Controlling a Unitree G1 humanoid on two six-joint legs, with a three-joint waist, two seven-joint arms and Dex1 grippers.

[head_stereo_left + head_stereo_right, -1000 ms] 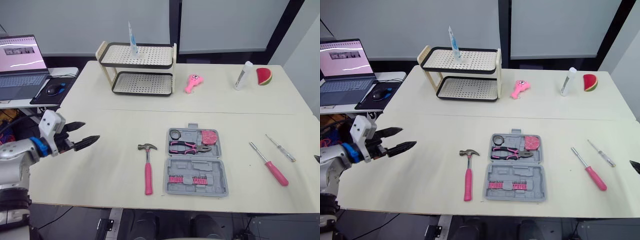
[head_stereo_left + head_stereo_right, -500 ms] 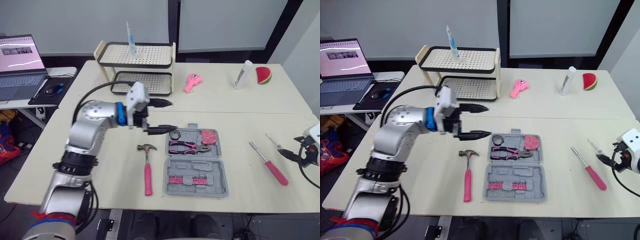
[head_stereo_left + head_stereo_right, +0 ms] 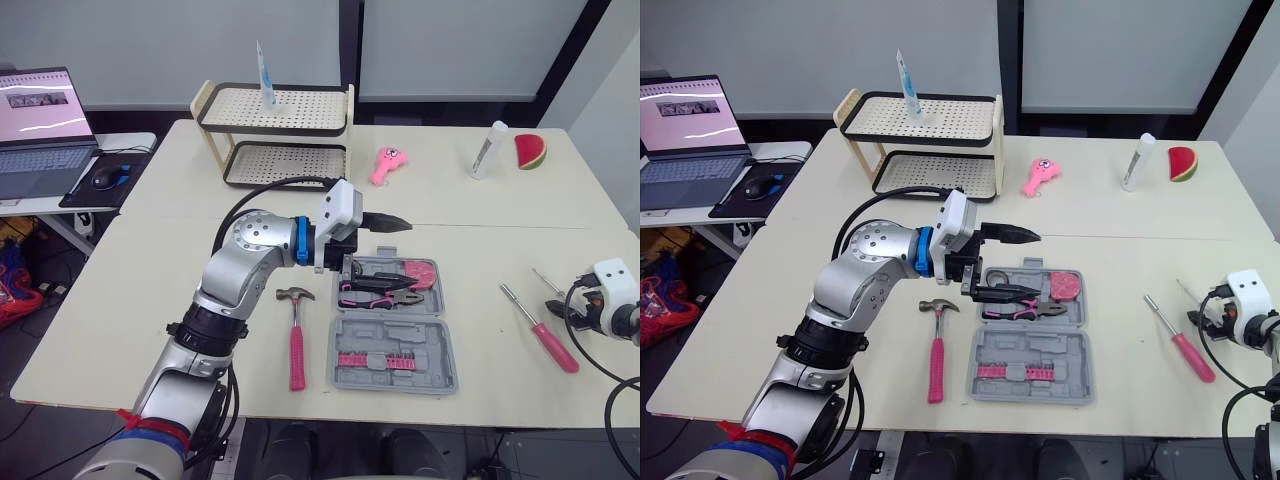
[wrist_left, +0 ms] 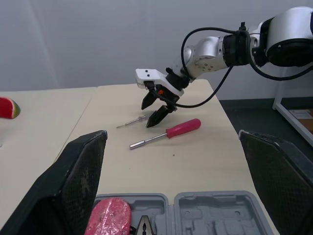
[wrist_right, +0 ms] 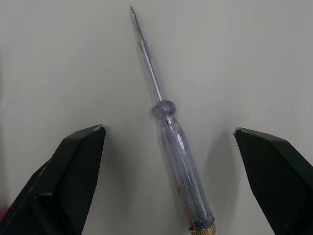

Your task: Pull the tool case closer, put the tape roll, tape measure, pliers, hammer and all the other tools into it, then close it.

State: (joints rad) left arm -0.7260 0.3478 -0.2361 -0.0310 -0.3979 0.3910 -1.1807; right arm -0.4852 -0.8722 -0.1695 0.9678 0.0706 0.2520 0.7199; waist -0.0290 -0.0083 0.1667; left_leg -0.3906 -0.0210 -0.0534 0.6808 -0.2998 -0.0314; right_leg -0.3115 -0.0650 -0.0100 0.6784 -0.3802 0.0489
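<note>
Under your left gripper (image 3: 1030, 265), fingers spread wide, lies the far end of the open tool case (image 3: 1032, 365) with the pliers (image 3: 1040, 308) inside; the hammer (image 3: 936, 345) lies just beside the case. Your right gripper (image 5: 168, 129) is open too, straddling the clear-handled screwdriver (image 5: 181, 161) without touching it, with the pink-handled screwdriver (image 3: 1180, 345) near.

Office or lab — laptop (image 3: 40, 130) and mouse (image 3: 104, 179) on side desk.

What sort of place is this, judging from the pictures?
Probably a lab or office for robot tests: one plain table holds an odd mix, an open tool case, a two-level rack and a toy watermelon slice; an open laptop sits on a side desk.
</note>
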